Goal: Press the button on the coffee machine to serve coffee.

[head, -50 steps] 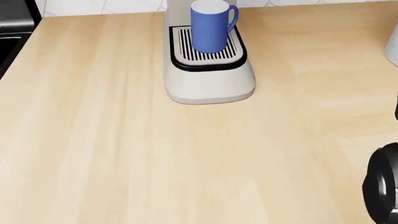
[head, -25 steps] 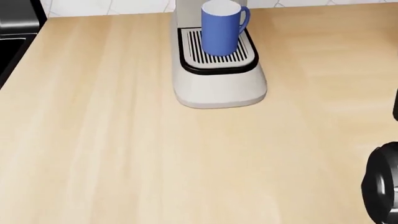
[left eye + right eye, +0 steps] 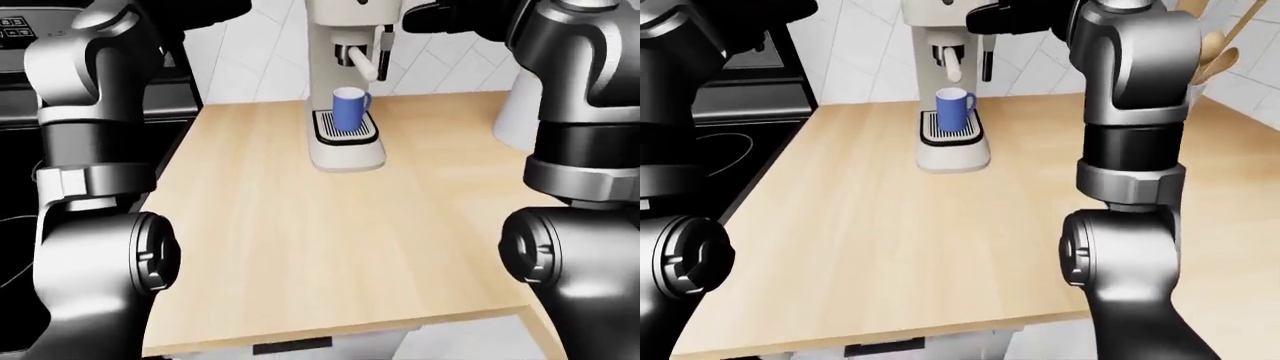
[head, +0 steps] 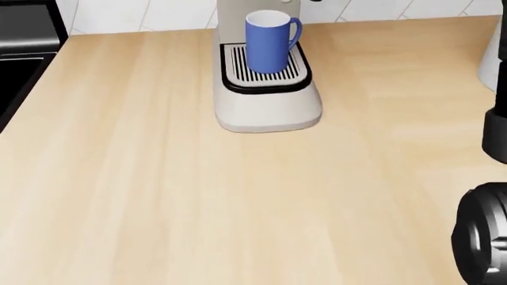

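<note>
The cream coffee machine stands on the wooden counter against the tiled wall, top centre in both eye views. A blue mug sits upright on its striped drip tray under the spout. My right hand is raised, a dark shape beside the machine's upper right; its fingers are too dark to read. My left hand is also raised at the top left, cut by the picture's edge. The machine's top and its button are out of the picture.
A black stove borders the counter on the left. A white jar with wooden utensils stands at the counter's right. The counter's near edge runs along the bottom of the eye views.
The head view has swayed right, then back left, so the camera moved; the mug stays on the tray. A dark part of my right arm now shows at the right edge.
</note>
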Available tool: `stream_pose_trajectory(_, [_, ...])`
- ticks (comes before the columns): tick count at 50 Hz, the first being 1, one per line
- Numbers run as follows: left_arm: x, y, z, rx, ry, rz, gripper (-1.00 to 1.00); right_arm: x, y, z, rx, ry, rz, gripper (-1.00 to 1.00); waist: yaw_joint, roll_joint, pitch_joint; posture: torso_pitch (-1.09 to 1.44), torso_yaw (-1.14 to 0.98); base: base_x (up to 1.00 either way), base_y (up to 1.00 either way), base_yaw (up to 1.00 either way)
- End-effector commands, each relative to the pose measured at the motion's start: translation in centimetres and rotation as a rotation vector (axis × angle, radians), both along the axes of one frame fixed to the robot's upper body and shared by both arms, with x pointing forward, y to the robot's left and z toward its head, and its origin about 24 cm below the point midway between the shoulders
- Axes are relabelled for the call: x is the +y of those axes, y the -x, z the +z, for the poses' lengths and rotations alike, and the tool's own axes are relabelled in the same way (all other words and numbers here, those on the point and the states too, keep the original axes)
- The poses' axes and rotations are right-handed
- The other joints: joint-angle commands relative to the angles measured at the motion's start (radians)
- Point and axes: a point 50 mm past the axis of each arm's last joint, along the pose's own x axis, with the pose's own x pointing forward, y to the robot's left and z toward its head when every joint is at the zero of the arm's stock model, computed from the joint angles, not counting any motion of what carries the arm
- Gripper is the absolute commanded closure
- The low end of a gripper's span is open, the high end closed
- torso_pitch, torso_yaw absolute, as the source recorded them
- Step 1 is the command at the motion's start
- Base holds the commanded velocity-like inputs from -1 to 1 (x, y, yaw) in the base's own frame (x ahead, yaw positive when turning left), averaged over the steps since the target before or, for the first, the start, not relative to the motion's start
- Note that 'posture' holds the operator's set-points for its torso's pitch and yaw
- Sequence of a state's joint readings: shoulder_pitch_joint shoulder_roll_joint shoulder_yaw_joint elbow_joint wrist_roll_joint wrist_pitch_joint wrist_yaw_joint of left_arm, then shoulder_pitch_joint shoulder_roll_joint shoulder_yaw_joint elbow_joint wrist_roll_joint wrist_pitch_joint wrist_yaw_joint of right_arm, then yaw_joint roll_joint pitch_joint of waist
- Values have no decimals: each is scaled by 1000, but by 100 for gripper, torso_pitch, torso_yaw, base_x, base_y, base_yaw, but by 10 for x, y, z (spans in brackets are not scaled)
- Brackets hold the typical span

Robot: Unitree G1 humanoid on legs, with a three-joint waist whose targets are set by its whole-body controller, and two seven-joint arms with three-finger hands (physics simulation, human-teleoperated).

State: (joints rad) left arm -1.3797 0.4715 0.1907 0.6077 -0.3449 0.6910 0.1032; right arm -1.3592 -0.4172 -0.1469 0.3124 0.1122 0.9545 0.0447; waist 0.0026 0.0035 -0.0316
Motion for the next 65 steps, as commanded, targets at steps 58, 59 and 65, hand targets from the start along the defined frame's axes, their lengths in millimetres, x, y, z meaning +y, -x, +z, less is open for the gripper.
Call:
stream_pose_trajectory(58, [-14,3,22,-105,1,-32,-100,2,11,29,-117,-5,18,-100,13,-7,-308,-58,0,0,0,0])
stream_pose_trajectory(59, [-13,3,21,-104,0,-32,-100,2,10,27,-116,-5,19,-100,13,-7,-311,-59,0,0,0,0])
stream_pose_trajectory(65, [-13,2,18,-106,-1,-33,-100,2,9,24,-115,-11,22,-100,14,-6,-323,-61,0,0,0,0])
